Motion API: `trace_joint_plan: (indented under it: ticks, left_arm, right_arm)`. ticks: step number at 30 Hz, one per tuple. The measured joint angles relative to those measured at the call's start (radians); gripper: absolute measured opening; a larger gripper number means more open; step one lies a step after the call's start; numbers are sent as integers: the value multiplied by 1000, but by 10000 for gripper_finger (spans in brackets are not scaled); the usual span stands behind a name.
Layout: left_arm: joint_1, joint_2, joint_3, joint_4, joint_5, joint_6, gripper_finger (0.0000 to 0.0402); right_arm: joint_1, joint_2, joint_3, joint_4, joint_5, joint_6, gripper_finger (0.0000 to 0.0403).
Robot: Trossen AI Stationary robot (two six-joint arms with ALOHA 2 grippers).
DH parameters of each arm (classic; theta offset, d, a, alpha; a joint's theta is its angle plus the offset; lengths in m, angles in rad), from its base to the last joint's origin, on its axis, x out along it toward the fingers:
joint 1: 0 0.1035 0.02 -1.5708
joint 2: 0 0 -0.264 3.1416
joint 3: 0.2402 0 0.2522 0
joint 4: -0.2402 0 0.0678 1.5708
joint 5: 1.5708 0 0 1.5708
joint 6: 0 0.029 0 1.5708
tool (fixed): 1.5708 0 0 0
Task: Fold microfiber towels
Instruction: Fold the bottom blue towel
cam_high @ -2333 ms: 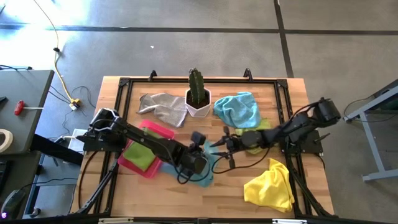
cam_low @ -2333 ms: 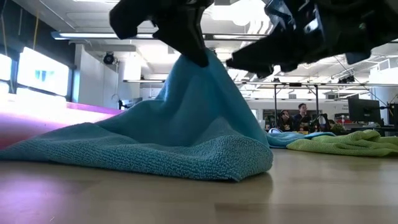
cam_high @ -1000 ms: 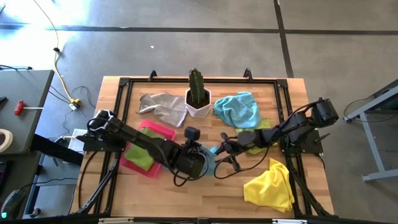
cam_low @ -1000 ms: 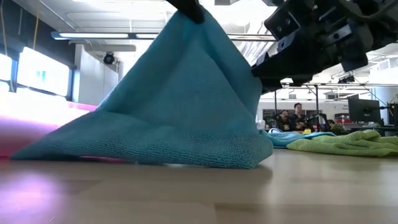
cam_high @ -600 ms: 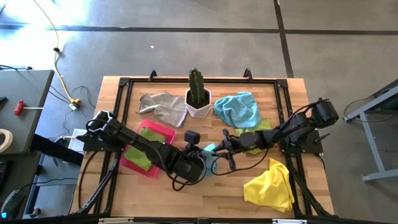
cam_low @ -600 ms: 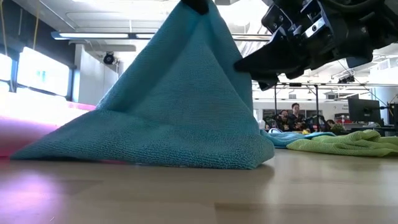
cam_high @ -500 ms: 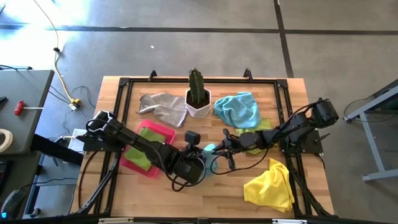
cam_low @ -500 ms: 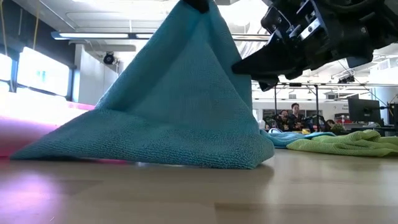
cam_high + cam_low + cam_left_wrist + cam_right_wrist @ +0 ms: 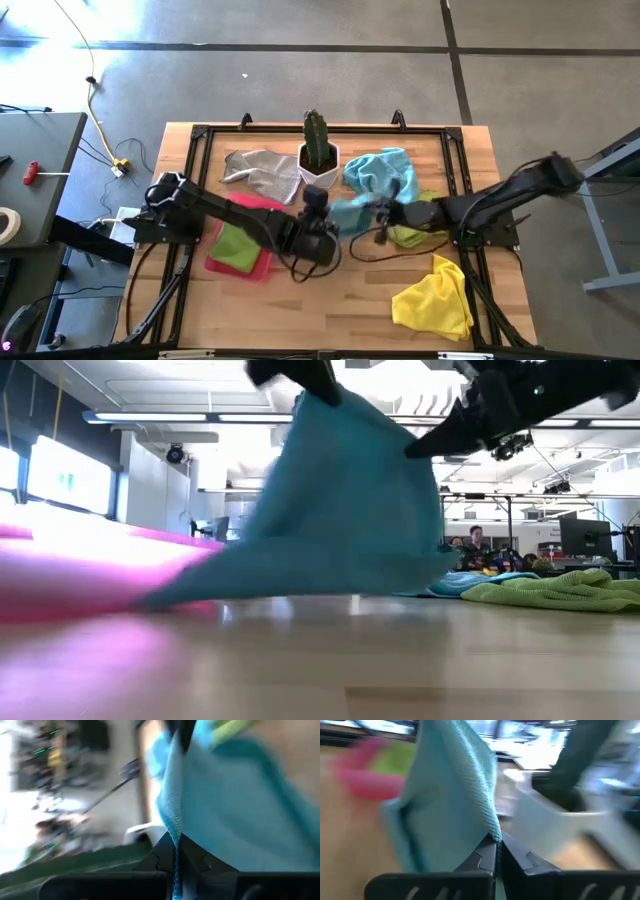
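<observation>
High view: the left gripper (image 9: 322,222) and the right gripper (image 9: 385,212) are meeting near table centre, in front of the potted cactus (image 9: 319,150), both clamping the teal towel (image 9: 350,212) that is stretching between them. The pink tray (image 9: 262,266) is sitting by the left arm with a lime green towel (image 9: 237,247) lying in it. A grey towel (image 9: 262,172) is lying beside the cactus pot, a light blue towel (image 9: 384,172) on the pot's other side, a second green towel (image 9: 408,237) under the right arm, a yellow towel (image 9: 436,298) near the front right corner.

Low view: teal towel (image 9: 340,510) is hanging lifted off the wood table (image 9: 400,660), pinched at two upper corners; one low corner is trailing near the surface. Whether it is touching, cannot tell. People are sitting far back in the room.

Left wrist view: fingers (image 9: 165,857) are pressing together on the teal towel's edge (image 9: 235,810).

Right wrist view: fingers (image 9: 485,857) are pinching shut on a teal towel corner (image 9: 455,795); pink tray (image 9: 370,780) behind.
</observation>
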Motion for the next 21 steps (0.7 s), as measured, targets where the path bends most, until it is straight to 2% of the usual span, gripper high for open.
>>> trace_joint_plan:
  ticks: [2, 4, 5, 6, 8, 10, 12, 14, 16, 18, 21]
  left_arm:
    - [36, 1, 0, 20, -109, 31, 0]
    - [63, 1, 0, 48, -201, 27, 0]
    - [71, 1, 0, 58, -205, 22, 0]
    - [72, 1, 2, 58, -176, 23, 0]
    - [67, -2, 12, 42, -44, 36, 0]
    - [58, -6, 30, 42, 95, 68, 0]
    - [50, -8, 47, 46, 146, 120, 0]
    - [42, -8, 63, 50, 87, 164, 0]
    - [48, -8, 77, 75, -43, 207, 0]
    - [64, -8, 85, 109, -161, 263, 0]
    - [90, -7, 104, 151, -230, 363, 0]
  right_arm:
    - [-1, -62, 0, -43, 84, -26, 1]
    - [-2, -111, 2, -44, 52, -70, 0]
    - [-2, -133, 3, -43, -8, -93, 0]
    - [-2, -152, 3, -50, -79, -109, 0]
    - [-1, -180, 2, -60, -158, -115, 0]
    - [0, -205, 1, -68, -149, -122, 0]
    - [-1, -220, 1, -70, -48, -158, 0]
    - [-2, -224, 1, -68, 60, -223, 0]
    - [-4, -226, 1, -53, 121, -304, 0]
    - [-15, -225, 1, -44, 131, -368, 0]
    - [-42, -222, 1, 17, 138, -463, 0]
